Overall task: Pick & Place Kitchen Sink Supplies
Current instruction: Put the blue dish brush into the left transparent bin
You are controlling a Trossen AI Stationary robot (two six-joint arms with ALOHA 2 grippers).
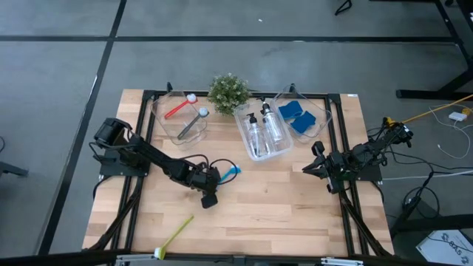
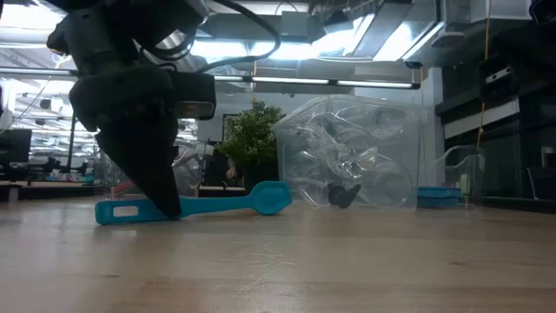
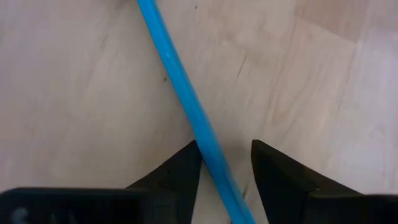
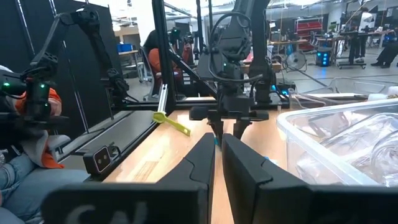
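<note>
A blue dish brush point(image 2: 234, 205) lies flat on the wooden table, near its middle, with its head point(image 1: 235, 171) toward the table's right. My left gripper point(image 3: 225, 145) comes down on it, open, with one finger on each side of the thin handle point(image 3: 186, 99). In the low view its fingertips point(image 2: 169, 207) reach table level over the handle. My right gripper point(image 4: 219, 140) waits shut at the table's right side point(image 1: 316, 166), holding nothing. My left gripper straddles the blue brush's handle point(image 3: 208, 146) from above, slanting down, with the fingers across it. One finger point(image 3: 183, 168) lies right beside the handle, and I cannot tell whether it touches. The other finger point(image 3: 273, 174) stands clear of it. The brush rests on the table.
At the far side stand a clear bin point(image 1: 166, 118) with a red and a grey brush, a bin point(image 1: 284, 151) with two pump bottles, a bin point(image 1: 319, 111) with blue sponges, and a potted plant point(image 1: 228, 92). A yellow-green brush point(image 1: 176, 235) lies near the front edge.
</note>
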